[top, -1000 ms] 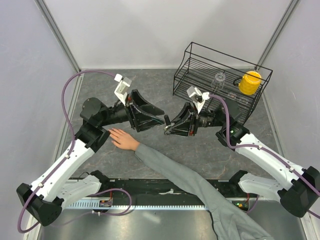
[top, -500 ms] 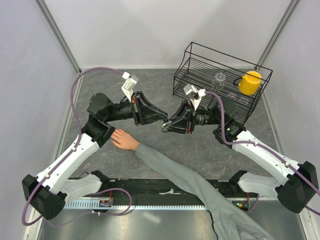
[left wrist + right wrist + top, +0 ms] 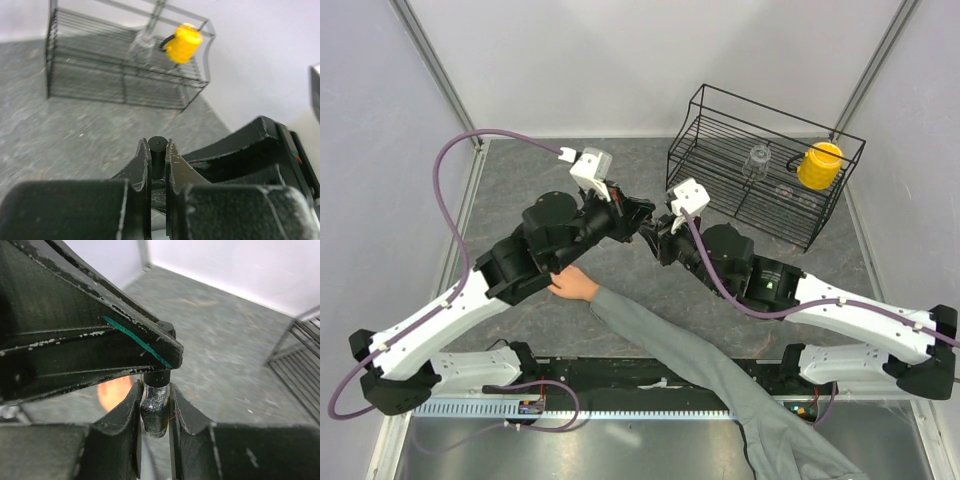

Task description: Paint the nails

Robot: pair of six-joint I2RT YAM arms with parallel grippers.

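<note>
The nails cannot be seen right now. They are on the hand (image 3: 576,285), which lies flat on the counter (image 3: 570,180). The tips of its fingers are hidden under the left arm (image 3: 520,265). A second ago the whole hand was in plain sight. The hand has not moved, and its grey sleeve (image 3: 690,360) lies as it did. It is the left arm that has swung in over the fingers.

Just behind the hand and a bit to its right, the two grippers meet tip to tip, up off the counter. This meeting spot has moved back a little from the hand, and both wrists have turned.

The jaws of the right gripper (image 3: 155,390) are clamped on a little dark bottle (image 3: 154,410). The jaws of the left gripper (image 3: 157,150) are squeezed on the black cap (image 3: 157,145) on top of that bottle. The cap looks like it is still sitting on the bottle.

So I think the arms are busy twisting the cap to open the bottle. No brush is out yet, so no nail has been painted. Once the cap comes off, the left arm will need to lift away from the fingers so the nails can be reached.

Well behind the hand, far off to its right, a wire rack (image 3: 720,150) holds a yellow mug (image 3: 819,165).
</note>
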